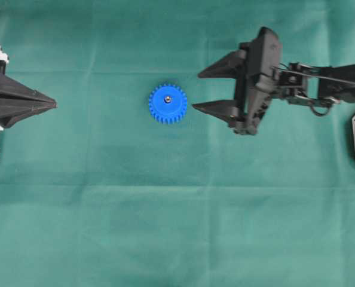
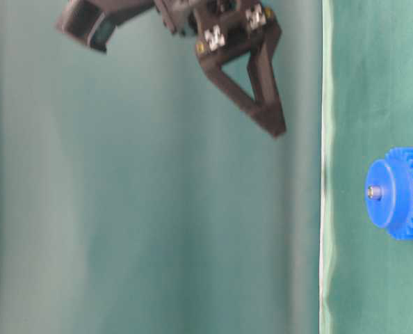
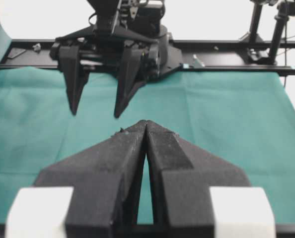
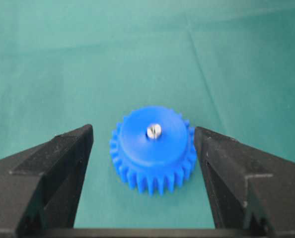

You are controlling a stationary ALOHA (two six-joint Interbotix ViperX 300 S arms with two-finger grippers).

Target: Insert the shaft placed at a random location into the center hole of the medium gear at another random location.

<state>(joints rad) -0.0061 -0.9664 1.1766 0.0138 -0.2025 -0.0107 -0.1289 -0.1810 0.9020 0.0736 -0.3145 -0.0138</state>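
Observation:
The blue medium gear [image 1: 167, 103] lies flat on the green cloth near the middle. The silver shaft [image 1: 167, 98] stands in its center hole, its tip showing above the hub [image 4: 154, 131] [image 2: 375, 192]. My right gripper [image 1: 196, 91] hangs open just right of the gear, raised off the cloth, with nothing between its fingers [image 4: 63, 153]. In the right wrist view the gear [image 4: 153, 148] sits in front of the wide jaws. My left gripper [image 1: 54, 104] rests at the far left, shut and empty, tips together [image 3: 146, 122].
Green cloth [image 1: 177, 227] covers the whole table. A black frame rail [image 3: 227, 54] runs along the far edge behind the right arm. The cloth's edge [image 2: 325, 167] shows in the table-level view.

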